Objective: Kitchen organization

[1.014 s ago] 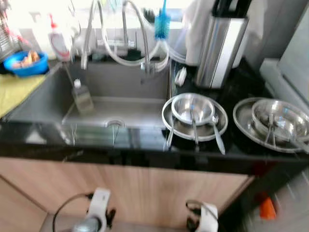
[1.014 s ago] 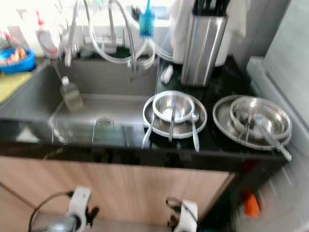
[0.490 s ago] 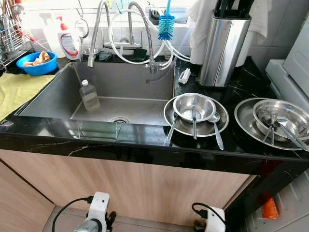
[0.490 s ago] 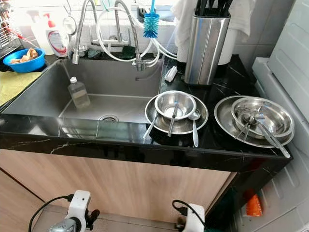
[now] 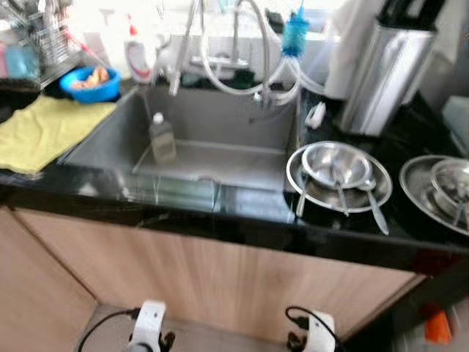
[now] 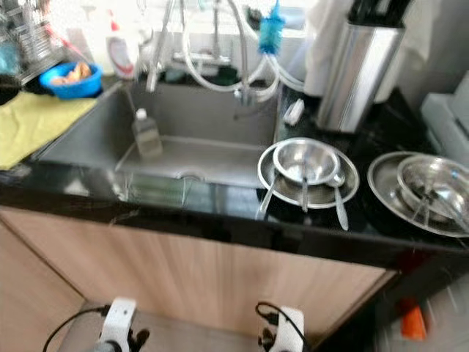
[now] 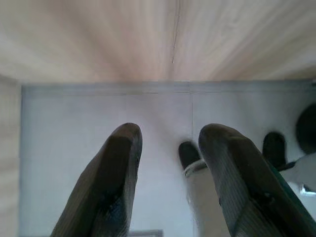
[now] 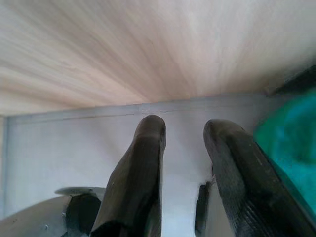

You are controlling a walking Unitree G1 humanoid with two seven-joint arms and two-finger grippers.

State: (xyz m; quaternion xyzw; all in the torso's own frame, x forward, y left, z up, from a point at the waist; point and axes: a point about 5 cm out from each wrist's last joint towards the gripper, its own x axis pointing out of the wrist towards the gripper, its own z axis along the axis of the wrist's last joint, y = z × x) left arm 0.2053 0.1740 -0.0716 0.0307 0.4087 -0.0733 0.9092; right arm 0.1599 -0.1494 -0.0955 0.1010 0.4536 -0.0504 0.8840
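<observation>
On the black counter (image 5: 242,224), right of the sink (image 5: 220,117), a steel bowl (image 5: 337,163) sits on a steel plate (image 5: 297,182) with spoons (image 5: 377,214) leaning on it. A second steel plate (image 5: 421,192) holding a bowl (image 5: 456,180) lies at the far right. A small clear bottle (image 5: 163,138) stands in the sink. Both arms hang low before the wooden cabinet front (image 5: 220,279). My left gripper (image 7: 168,143) and right gripper (image 8: 185,133) are open over the grey floor, with nothing between their fingers.
A steel knife block (image 5: 385,70) stands behind the plates. A blue brush (image 5: 295,33) and hoses hang at the faucet (image 5: 183,51). On the left lie a yellow cloth (image 5: 40,132), a blue bowl (image 5: 89,82) and a soap bottle (image 5: 137,55).
The whole picture has shifted right and blurred, so the camera has turned left. More of the yellow cloth shows. The dishes keep their places and both hanging arms have moved a little sideways.
</observation>
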